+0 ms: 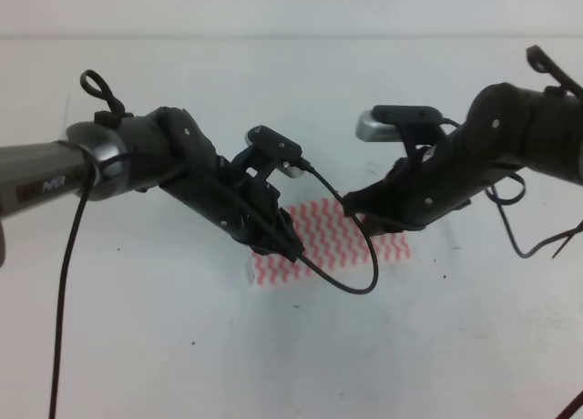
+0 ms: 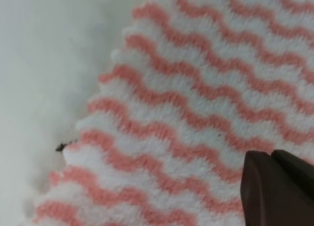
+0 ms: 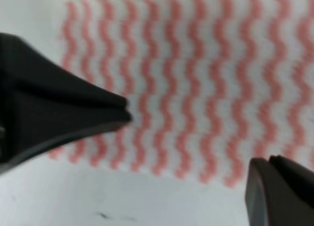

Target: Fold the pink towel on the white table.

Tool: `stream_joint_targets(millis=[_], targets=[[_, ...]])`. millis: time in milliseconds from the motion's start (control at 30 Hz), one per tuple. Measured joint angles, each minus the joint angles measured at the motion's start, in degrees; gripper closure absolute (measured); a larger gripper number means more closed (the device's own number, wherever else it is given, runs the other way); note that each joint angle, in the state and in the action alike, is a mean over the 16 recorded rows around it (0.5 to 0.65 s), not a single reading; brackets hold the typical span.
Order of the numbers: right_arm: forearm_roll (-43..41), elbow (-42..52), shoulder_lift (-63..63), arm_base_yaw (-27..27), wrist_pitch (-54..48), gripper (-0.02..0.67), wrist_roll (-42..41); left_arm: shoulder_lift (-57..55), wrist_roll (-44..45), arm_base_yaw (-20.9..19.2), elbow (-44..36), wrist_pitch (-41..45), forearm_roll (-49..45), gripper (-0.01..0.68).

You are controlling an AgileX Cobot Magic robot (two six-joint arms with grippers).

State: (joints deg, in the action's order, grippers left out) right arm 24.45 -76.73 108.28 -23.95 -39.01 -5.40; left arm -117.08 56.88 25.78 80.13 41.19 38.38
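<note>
High cam: pink towel (image 1: pixel 332 241) lies flat mid tabletop (image 1: pixel 182 346), both arms low over it. Left wrist: only one finger of left claw (image 1: pixel 290 251) shows, can't tell its state. Right wrist: right claw (image 3: pixel 189 137) apart, straddling towel's edge. You're at the grab step imo; next, pinch an edge.

High view looks down from the near side across the white table (image 1: pixel 182 346), both arms in frame. Left wrist camera sits tight over the pink towel (image 2: pixel 206 113), at its edge. Right wrist camera, slightly farther off, shares that cloth.
</note>
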Motion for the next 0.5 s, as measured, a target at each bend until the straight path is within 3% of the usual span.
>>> stream_joint_targets(millis=[500], targets=[[1.0,0.0,4.5,-1.9,1.3,0.667,-0.4,0.1,0.1,0.0,0.0,-0.7,-0.1,0.678]])
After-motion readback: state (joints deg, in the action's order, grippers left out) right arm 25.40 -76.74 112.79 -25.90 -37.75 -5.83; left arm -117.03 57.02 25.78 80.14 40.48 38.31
